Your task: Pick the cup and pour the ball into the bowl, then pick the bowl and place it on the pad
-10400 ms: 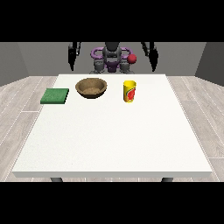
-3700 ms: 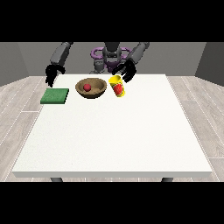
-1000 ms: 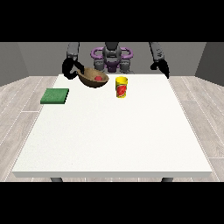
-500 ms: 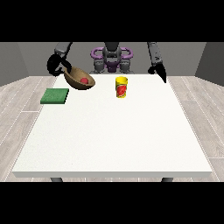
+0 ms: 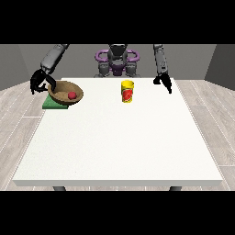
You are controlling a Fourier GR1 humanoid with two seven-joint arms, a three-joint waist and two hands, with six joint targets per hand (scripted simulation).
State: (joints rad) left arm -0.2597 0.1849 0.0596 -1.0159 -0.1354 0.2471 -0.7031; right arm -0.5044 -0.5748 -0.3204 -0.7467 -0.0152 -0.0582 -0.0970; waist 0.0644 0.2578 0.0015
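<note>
I saw hand at view's left (image 5: 40, 81) clamped on bowl (image 5: 65, 92) rim | ball (image 5: 72, 95) inside | pad (image 5: 54, 103) beneath | cup (image 5: 127, 92) well apart | hand at view's right (image 5: 164, 82): fingers I couldn't tell

Nothing here is showing words or numbers I can read; the yellow cup (image 5: 127, 92) on the table (image 5: 119, 142) is wearing a red patch, but no letters are coming through on it
</note>
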